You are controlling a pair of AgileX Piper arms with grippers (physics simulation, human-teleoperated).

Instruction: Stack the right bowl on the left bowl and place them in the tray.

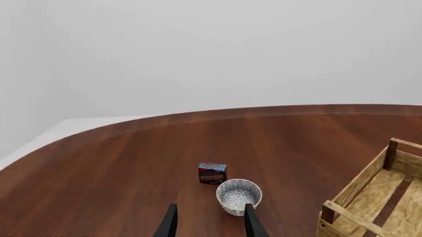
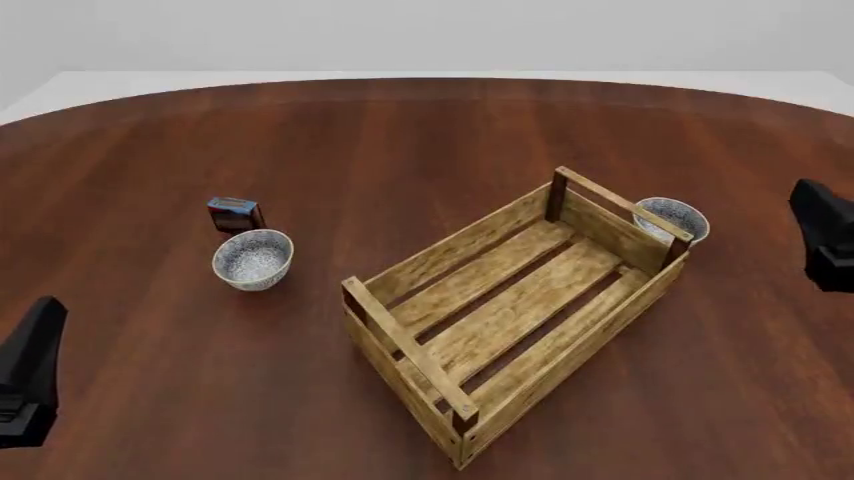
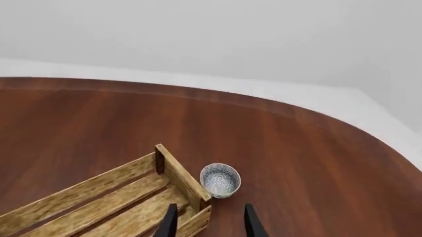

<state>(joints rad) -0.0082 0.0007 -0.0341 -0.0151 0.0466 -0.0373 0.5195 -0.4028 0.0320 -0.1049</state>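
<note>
While both arms hang back, left pincer (image 1: 209, 222) spread (right (image 3: 207, 221) likewise), seemingly empty.

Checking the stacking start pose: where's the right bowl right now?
In the front view the right bowl sits on the table, right of centre, just outside the far end rail of the tray; the rail hides part of it.

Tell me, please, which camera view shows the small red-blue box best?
The left wrist view: the red-blue box appears largest there, its printed face visible, just beyond the left bowl. The front view shows it smaller, behind that bowl. The right wrist view does not show it.
</note>
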